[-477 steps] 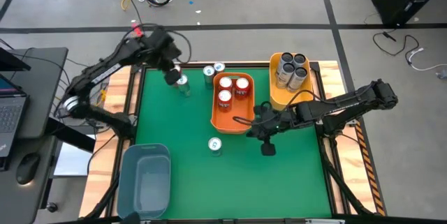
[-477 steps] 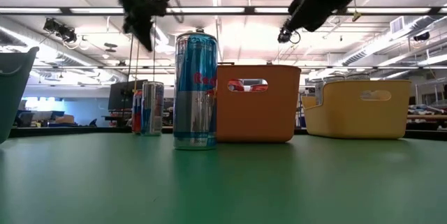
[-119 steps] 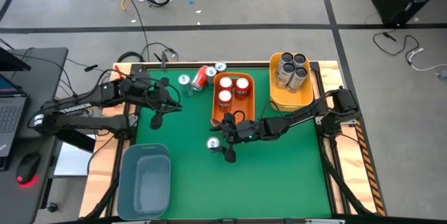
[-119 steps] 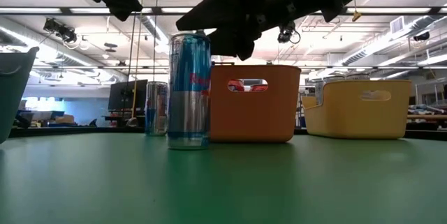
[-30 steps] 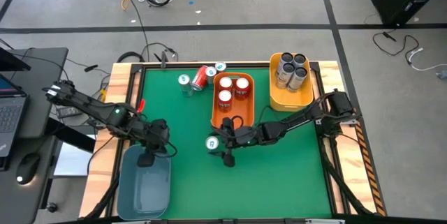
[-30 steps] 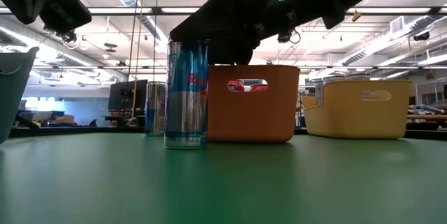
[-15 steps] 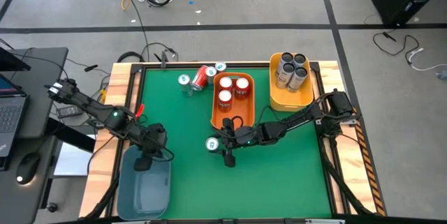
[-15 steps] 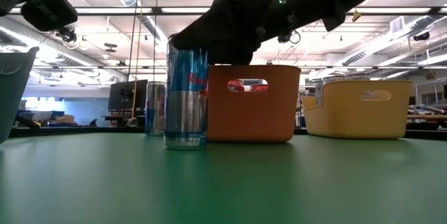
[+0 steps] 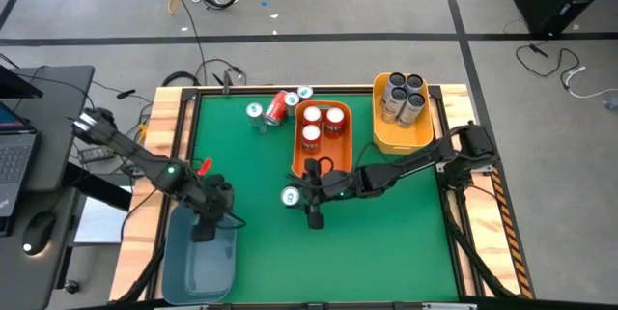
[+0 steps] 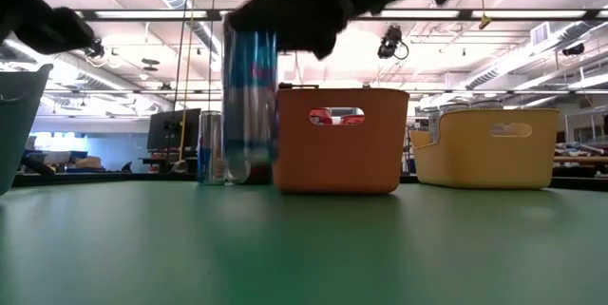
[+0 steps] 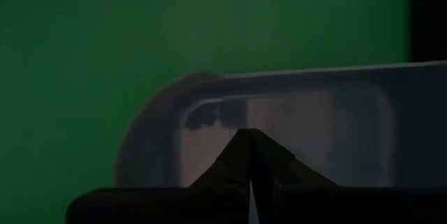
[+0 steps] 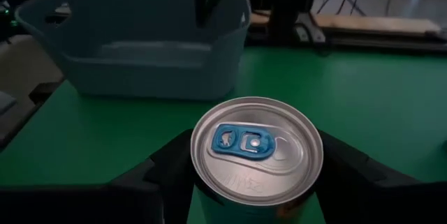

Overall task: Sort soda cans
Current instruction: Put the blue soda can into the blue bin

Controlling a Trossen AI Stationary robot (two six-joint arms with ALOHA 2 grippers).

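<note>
Teal can was pinched between the right gripper fingers, lifted clear of the green worktop near its middle, beside the orange bin. Left gripper fingers were pressed together over the blue bin at the front-left corner.

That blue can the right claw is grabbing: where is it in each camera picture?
High view: blue can mid-table, at the right gripper.
Low view: can left of centre, lifted off the table.
Left wrist view: not in it.
Right wrist view: can between the fingers.
Shared landmark: blue bin.
</note>
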